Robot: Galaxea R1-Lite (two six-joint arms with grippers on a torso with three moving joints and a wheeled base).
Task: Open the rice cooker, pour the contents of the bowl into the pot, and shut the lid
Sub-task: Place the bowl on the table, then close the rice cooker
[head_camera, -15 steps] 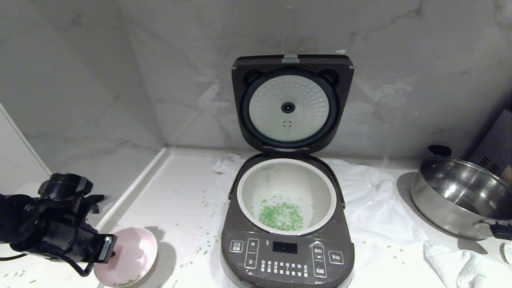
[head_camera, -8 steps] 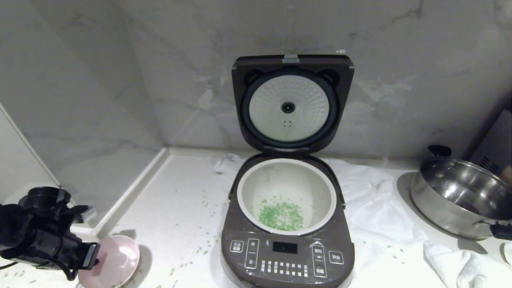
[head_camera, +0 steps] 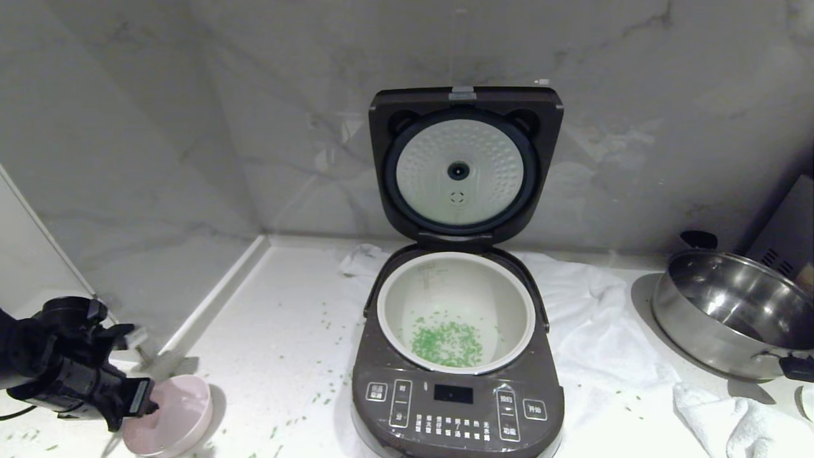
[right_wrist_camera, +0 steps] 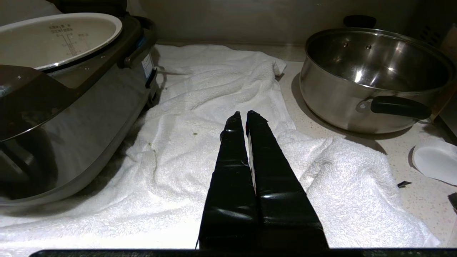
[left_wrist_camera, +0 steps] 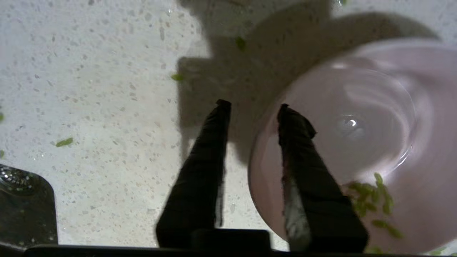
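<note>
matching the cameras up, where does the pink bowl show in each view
Head view: the bowl is at lower left on the counter, beside the left gripper.
Left wrist view: the bowl fills the right side.
Right wrist view: not in it.
Shared landmark: the green bits scattered on the counter.

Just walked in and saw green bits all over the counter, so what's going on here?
The left gripper is at the small pale pink bowl on the counter, its fingers parted astride the rim. A few green grains remain inside. Most green grain-like bits lie in the cream-white inner pot of the dark brown rice cooker, whose hinged lid stands open. The right gripper is parked, shut, above the white towel.
</note>
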